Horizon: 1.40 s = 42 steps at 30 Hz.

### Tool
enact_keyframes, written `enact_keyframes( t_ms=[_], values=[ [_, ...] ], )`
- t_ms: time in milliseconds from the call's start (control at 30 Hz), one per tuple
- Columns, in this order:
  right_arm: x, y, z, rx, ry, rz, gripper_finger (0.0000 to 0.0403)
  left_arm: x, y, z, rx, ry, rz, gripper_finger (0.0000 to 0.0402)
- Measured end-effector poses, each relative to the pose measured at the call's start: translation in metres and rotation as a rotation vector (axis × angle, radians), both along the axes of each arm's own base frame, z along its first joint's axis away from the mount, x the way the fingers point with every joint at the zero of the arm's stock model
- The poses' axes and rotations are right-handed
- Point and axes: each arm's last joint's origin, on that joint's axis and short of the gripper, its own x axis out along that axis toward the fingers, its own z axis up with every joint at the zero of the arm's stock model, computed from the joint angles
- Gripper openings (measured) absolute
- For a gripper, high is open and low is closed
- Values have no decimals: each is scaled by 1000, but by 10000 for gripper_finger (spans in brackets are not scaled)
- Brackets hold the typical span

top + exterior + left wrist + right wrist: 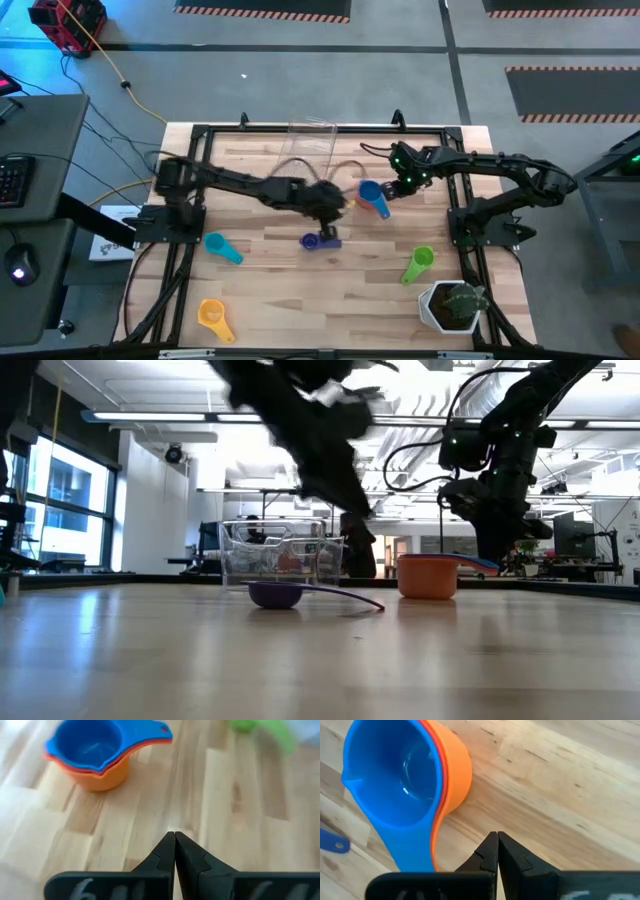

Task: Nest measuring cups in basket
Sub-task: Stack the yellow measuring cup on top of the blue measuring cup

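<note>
Both arms are over the middle of the wooden table (pixel 270 260). The left tool (pixel 328 198) hangs above the boards with its fingers pressed tight together, nothing between them. Its wrist view shows the closed tips over bare wood, with the blue cup (pixel 90 745) sitting inside an orange cup (pixel 102 776) ahead of them and clear of them.

The right tool (pixel 405 183) is clamped shut too, and empty. In its wrist view the closed fingers (pixel 495 852) hover just beside the blue-in-orange pair, close to the blue handle but not touching it. From above, that nested pair (pixel 374 196) lies between the two tools, nearer the right one.

The purple cup (pixel 318 240) rests on the table just in front of the left tool, bowl down on the wood in the low view (pixel 275 595), handle stretched out sideways. The teal cup (pixel 222 248) lies well off toward the left arm's base. The green cup (pixel 419 264) sits near the right arm's base, and a yellow-orange cup (pixel 213 317) lies alone near the front left corner.

The clear basket (pixel 312 145) stands at the far edge of the table, behind the left tool; the low view shows it (pixel 283 556) upright, its contents hard to make out through the walls. A white pot with a green plant (pixel 452 305) occupies the front right corner.
</note>
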Motion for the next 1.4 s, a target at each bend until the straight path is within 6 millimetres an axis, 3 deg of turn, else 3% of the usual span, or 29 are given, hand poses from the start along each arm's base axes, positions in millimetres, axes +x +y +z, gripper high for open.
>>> enact_keyframes(
  t_ms=[133,333,467,567,700,833,933,1233,1400],
  values=[
    [2,-1,1,-13,-18,-1,0,-52,-2,23,-40,-77,25,0],
    [3,-2,1,-22,-33,-2,0,-118,-7,33,-73,-2,-6,9],
    [3,-2,1,-15,-33,-21,0,-148,-12,34,-179,119,-111,49],
    [3,-2,1,-13,-34,-27,0,-167,-20,37,-288,214,-265,100],
    [3,-2,1,-7,-33,-44,0,-179,-37,39,-407,273,-458,182],
    [4,-2,1,-5,-38,-45,0,-177,-64,40,-481,238,-641,252],
    [4,-2,1,-6,-40,-41,0,-172,-90,36,-490,242,-722,284],
    [4,-3,2,-49,-48,46,0,-167,-179,-8,-447,477,-925,294],
    [5,-3,2,-65,-59,72,0,-177,-206,-37,-412,597,-976,294]
  ],
)
